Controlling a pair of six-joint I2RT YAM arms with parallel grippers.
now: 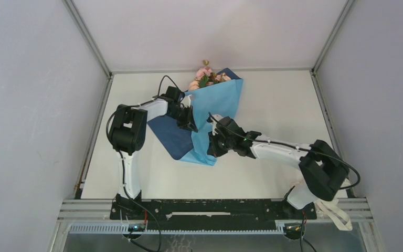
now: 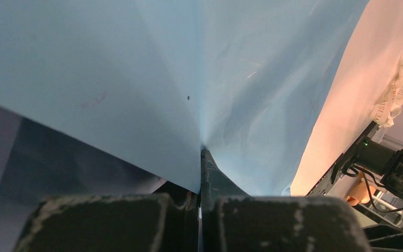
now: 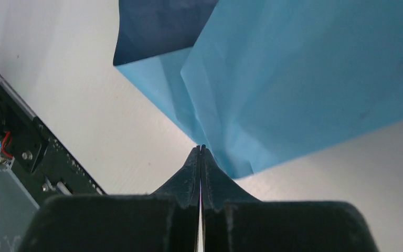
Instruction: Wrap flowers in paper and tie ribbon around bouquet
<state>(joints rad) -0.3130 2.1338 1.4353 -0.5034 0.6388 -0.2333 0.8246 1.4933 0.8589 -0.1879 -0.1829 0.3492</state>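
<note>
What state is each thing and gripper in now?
Pale pink flowers: lying down, blooms showing at the far end.
Blue wrapping paper: partly folded over them, dark flap lying open.
Cream-white ribbon: untied, apart from the paper.
Left gripper: shut on the paper.
Right gripper: shut, tips at the paper's edge.

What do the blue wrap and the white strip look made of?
The paper: thin matte sheet, dark blue one face, lighter the other, holding sharp creases. The ribbon: probably woven fabric, cream, limp, crumpled, with printed lettering; too blurred to confirm.
</note>
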